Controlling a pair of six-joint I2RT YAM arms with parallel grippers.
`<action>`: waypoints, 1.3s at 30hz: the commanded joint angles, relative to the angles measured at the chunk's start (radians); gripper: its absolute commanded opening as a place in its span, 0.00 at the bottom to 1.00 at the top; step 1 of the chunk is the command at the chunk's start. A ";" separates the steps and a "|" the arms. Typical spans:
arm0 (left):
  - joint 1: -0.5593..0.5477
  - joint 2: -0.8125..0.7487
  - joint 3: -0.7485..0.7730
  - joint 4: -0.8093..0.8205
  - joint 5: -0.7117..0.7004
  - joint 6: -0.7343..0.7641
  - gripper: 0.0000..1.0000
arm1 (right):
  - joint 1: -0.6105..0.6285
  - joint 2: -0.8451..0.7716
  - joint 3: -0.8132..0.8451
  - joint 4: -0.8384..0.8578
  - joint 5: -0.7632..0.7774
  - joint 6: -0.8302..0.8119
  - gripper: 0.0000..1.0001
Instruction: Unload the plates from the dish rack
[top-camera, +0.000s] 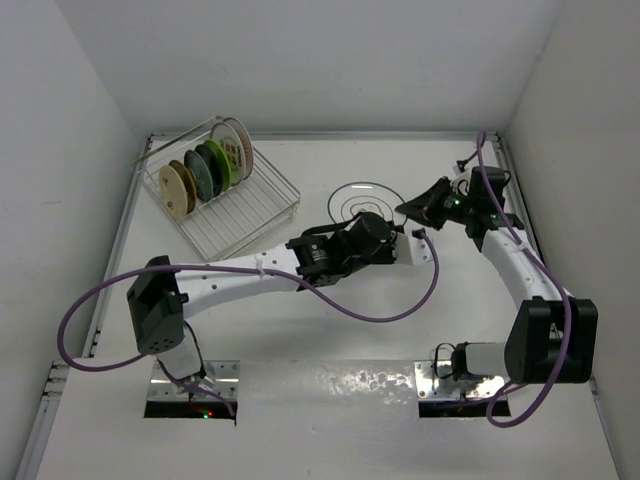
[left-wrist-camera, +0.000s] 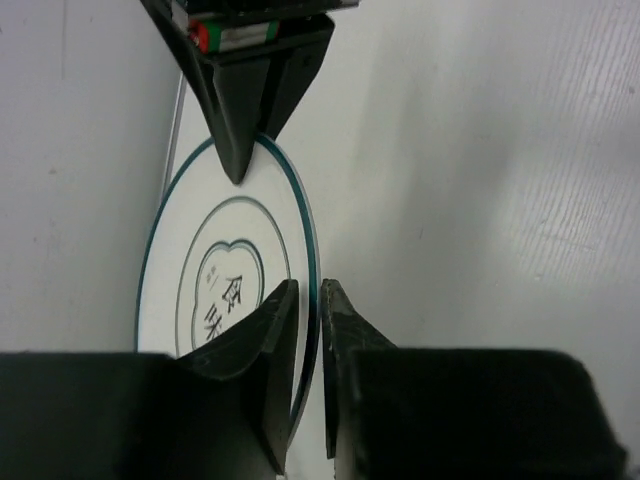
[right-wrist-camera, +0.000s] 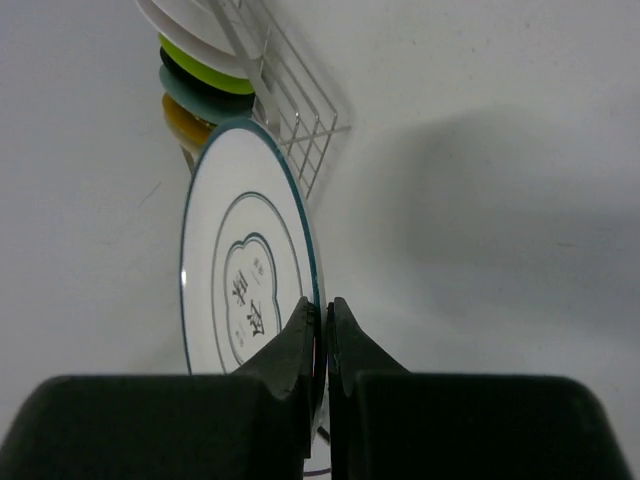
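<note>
A white plate (top-camera: 362, 200) with a teal rim and black characters is held on edge between my two arms; it also shows in the left wrist view (left-wrist-camera: 215, 270) and the right wrist view (right-wrist-camera: 240, 270). My right gripper (right-wrist-camera: 323, 325) is shut on its rim; its fingers (left-wrist-camera: 237, 140) show gripping the plate's near edge. My left gripper (left-wrist-camera: 309, 300) straddles the rim with a narrow gap, jaws slightly open. The dish rack (top-camera: 262, 205) at the back left holds a tan plate (top-camera: 178, 188), a dark green plate (top-camera: 200, 175), a lime green plate (top-camera: 217, 163) and a white orange-patterned plate (top-camera: 236, 146).
The rack (right-wrist-camera: 305, 130) lies just behind the held plate in the right wrist view. White walls enclose the table on the left, back and right. A purple cable (top-camera: 380, 312) loops from the left arm across the table's middle.
</note>
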 joint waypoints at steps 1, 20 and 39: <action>-0.003 -0.022 0.008 0.151 -0.044 0.009 0.14 | 0.014 0.000 -0.007 0.087 -0.043 0.030 0.00; 0.093 -0.194 -0.092 0.060 -0.527 -0.694 1.00 | -0.157 0.288 -0.017 0.352 0.411 0.090 0.00; 0.794 -0.105 0.218 -0.283 -0.210 -1.166 1.00 | -0.272 0.631 0.243 0.221 0.629 -0.070 0.77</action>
